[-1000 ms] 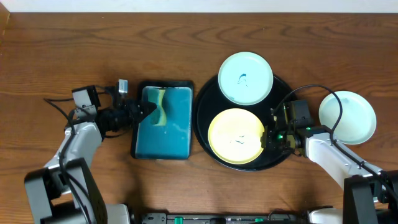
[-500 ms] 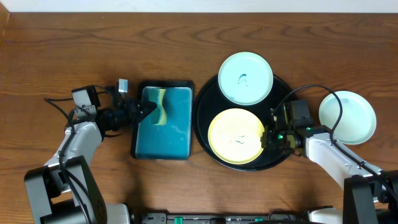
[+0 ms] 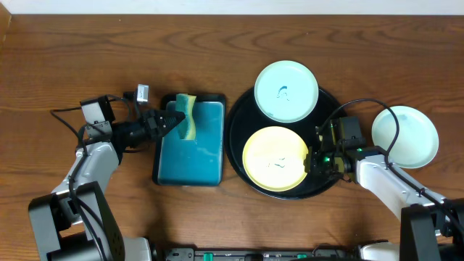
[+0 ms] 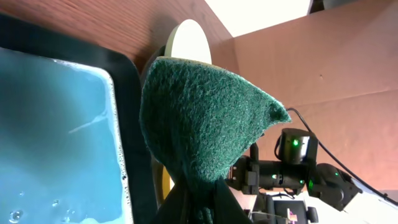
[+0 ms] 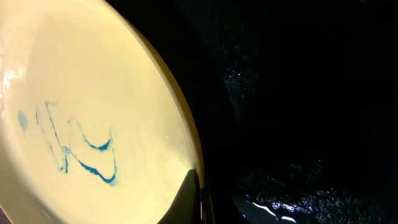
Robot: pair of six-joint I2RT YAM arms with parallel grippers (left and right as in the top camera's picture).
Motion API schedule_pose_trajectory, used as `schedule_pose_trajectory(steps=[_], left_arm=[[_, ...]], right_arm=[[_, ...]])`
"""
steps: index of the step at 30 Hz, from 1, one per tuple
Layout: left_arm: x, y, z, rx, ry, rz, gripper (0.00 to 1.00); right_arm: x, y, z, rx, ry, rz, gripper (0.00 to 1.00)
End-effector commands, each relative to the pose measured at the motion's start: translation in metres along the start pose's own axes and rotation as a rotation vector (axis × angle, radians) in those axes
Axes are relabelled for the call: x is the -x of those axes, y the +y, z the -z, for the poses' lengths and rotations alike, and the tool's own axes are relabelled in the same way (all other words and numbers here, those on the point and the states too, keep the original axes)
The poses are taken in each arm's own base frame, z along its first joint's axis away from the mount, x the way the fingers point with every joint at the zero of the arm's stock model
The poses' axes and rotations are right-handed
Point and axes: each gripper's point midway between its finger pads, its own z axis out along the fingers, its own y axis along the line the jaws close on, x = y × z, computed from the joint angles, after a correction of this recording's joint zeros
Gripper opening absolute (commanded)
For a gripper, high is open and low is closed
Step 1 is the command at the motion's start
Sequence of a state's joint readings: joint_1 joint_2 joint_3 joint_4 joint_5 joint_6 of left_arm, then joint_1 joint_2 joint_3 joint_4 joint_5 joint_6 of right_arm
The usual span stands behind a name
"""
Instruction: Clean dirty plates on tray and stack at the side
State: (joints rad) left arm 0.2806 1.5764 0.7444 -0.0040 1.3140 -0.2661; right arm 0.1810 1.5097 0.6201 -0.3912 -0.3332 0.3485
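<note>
A green and yellow sponge (image 3: 186,116) hangs over the far end of a small rectangular tray, and my left gripper (image 3: 174,123) is shut on it. In the left wrist view the sponge's green face (image 4: 199,118) fills the middle above my fingers (image 4: 214,202). The round black tray (image 3: 233,141) holds a pale yellow plate (image 3: 274,159) and a mint plate (image 3: 286,90), each with a blue smear. My right gripper (image 3: 312,161) is shut on the yellow plate's right rim. Up close, the yellow plate (image 5: 81,93) carries a blue scribble beside my finger (image 5: 186,199). Another mint plate (image 3: 405,136) lies on the table at the right.
The small rectangular black tray (image 3: 190,139) with teal soapy water (image 4: 56,137) sits left of the round tray. Cables trail from both arms. The wet black floor of the round tray (image 5: 298,93) shows beside the yellow plate.
My left gripper has lifted the sponge up out of the teal water and tilted it toward the far end of the small tray. The right arm has not moved.
</note>
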Motion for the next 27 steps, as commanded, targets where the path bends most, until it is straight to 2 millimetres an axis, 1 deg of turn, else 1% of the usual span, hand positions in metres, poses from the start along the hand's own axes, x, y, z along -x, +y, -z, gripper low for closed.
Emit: schedule_pose_trajectory(steps=[1,4,7,11,27], left_arm=[[-0.002,-0.008,0.001,-0.048,0.011,-0.003,0.07],[-0.001,-0.020,0.002,-0.109,0.021,-0.045,0.07],[-0.002,-0.046,0.007,-0.250,0.053,-0.154,0.08],[0.003,-0.051,0.008,-0.254,0.047,-0.179,0.08],[0.007,-0.057,0.010,-0.257,0.037,-0.236,0.07]], right_arm=[[-0.027,-0.018,-0.010,-0.073,0.079,-0.012,0.01],[-0.027,-0.018,-0.010,-0.073,0.078,-0.012,0.01],[-0.027,-0.018,-0.010,-0.073,0.078,-0.012,0.01],[-0.027,-0.018,-0.010,-0.073,0.079,-0.012,0.01],[-0.027,-0.018,-0.010,-0.073,0.079,-0.012,0.01]])
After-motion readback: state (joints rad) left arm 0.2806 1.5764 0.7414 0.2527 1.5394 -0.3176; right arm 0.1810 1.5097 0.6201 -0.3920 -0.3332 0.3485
